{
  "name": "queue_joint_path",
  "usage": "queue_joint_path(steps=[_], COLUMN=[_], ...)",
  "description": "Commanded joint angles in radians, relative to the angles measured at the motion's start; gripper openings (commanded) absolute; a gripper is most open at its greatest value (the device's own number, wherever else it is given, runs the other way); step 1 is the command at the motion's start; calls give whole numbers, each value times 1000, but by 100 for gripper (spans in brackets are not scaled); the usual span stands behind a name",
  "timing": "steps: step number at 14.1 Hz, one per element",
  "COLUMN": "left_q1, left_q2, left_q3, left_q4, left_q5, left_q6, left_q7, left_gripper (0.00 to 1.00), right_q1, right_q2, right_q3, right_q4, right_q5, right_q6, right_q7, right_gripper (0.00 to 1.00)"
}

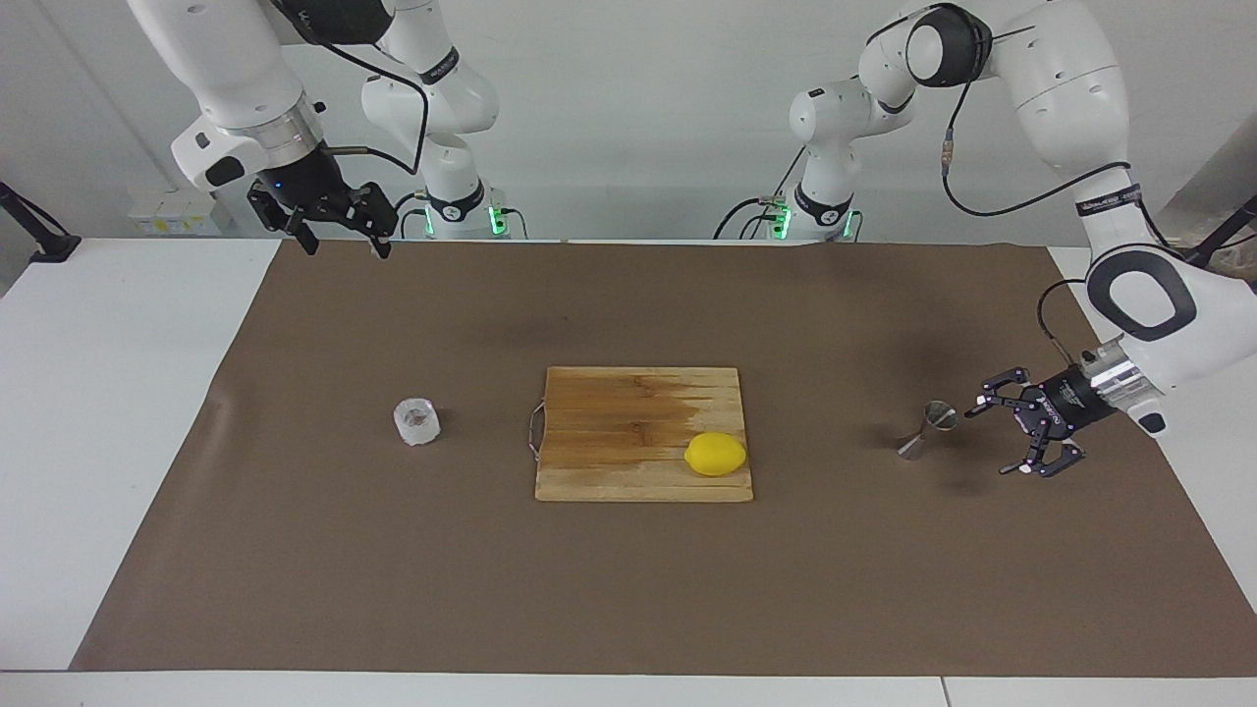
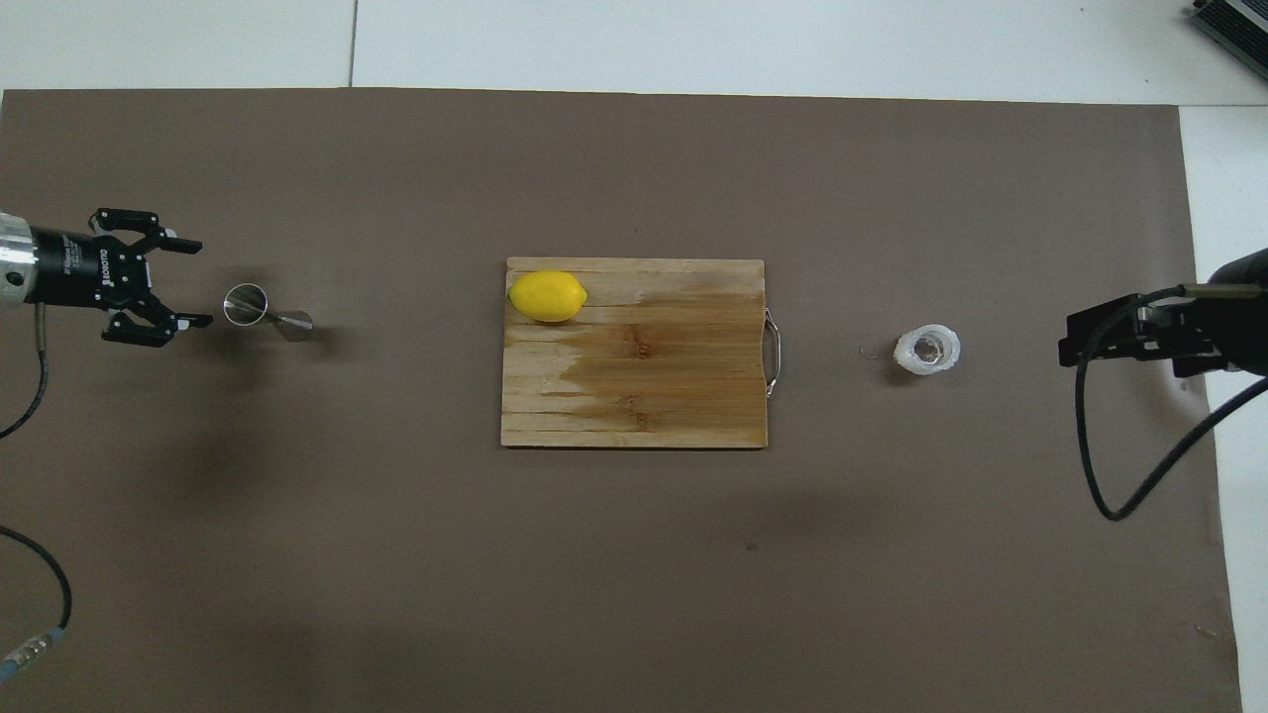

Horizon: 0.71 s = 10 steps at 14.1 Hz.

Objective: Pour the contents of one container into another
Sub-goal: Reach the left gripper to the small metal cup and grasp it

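The small silver hourglass jigger (image 1: 928,430) stands on the brown mat toward the left arm's end of the table; it also shows in the overhead view (image 2: 263,309). My left gripper (image 1: 990,442) is open and empty, low and right beside the jigger, with its fingers pointing at it and not touching; it shows in the overhead view too (image 2: 203,282). The short whitish clear glass tumbler (image 1: 416,421) stands upright on the mat toward the right arm's end (image 2: 927,350). My right gripper (image 1: 347,245) waits high up, open and empty, over the mat's edge (image 2: 1070,342).
A wooden cutting board (image 1: 628,412) with a wire handle lies in the middle of the mat (image 2: 654,396). A yellow lemon (image 1: 716,454) lies on the board's corner (image 2: 547,296). The brown mat (image 1: 628,589) covers most of the white table.
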Motion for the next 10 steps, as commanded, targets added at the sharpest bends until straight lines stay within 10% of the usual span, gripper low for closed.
queue_joint_path(steps=[1,10], left_q1=[-33,-38], left_q2=[-54,-119], left_q3=[-2,-3], left_q4=[-138,-280], left_q5=[-14,-216], left_q6=[89,53], left_q7=[72,289], left_gripper=[100,100], right_q1=[-16,-16], right_q2=[-2,-2], right_q3=[11,11], right_q4=[-1,-1], right_q5=[25,25], right_q6=[-1,-1], right_q7=[19,19], right_gripper=[100,100])
